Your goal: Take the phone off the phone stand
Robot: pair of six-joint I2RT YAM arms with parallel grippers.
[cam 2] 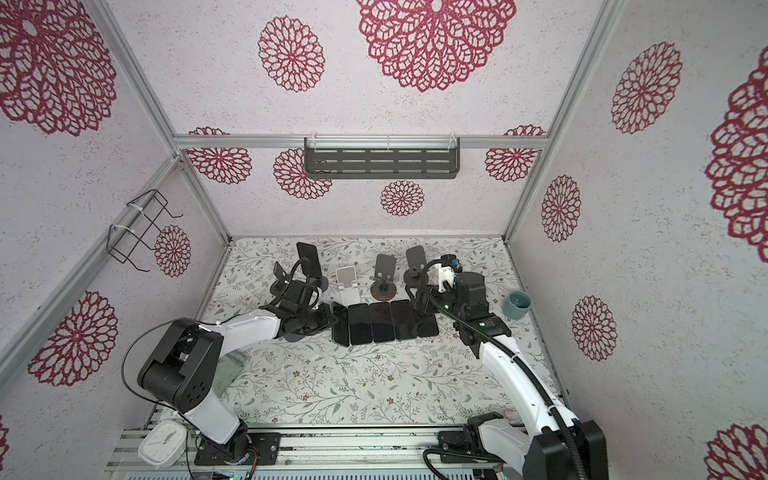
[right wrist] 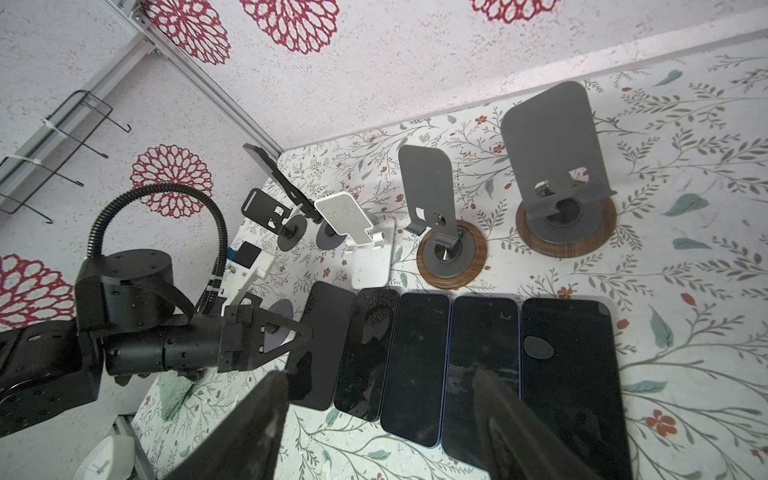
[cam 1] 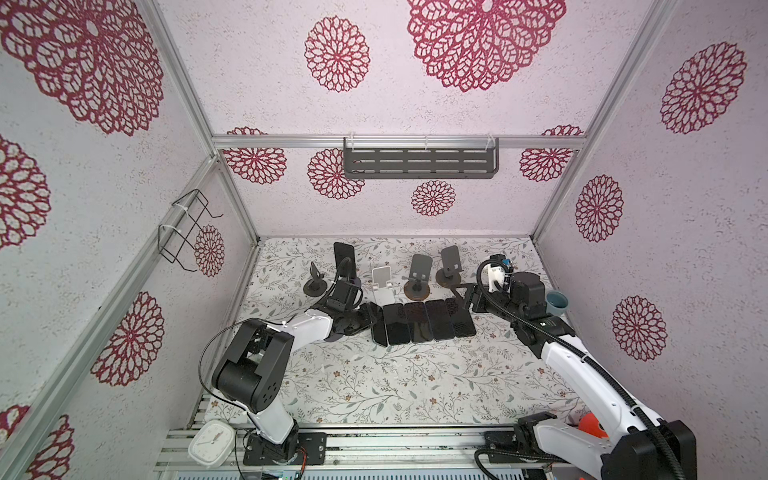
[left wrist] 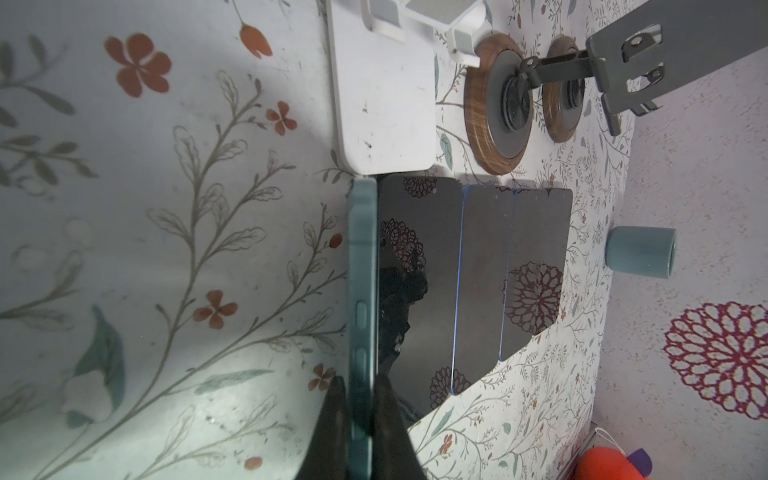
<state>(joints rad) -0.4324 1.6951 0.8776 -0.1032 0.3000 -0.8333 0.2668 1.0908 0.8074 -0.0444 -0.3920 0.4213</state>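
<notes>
Left gripper (left wrist: 360,415) clamped on teal phone (left wrist: 361,270), standing on edge at left end of phone row (cam 1: 419,322); right gripper (right wrist: 378,378) jaws apart. If I release now it likely drops flat beside its neighbour.

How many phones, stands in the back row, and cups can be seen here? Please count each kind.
Phones: 6
Back-row stands: 5
Cups: 1
Total: 12

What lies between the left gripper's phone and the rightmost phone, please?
Between the held phone and the rightmost phone: three dark phones, flat, side by side, in both top views.
</notes>
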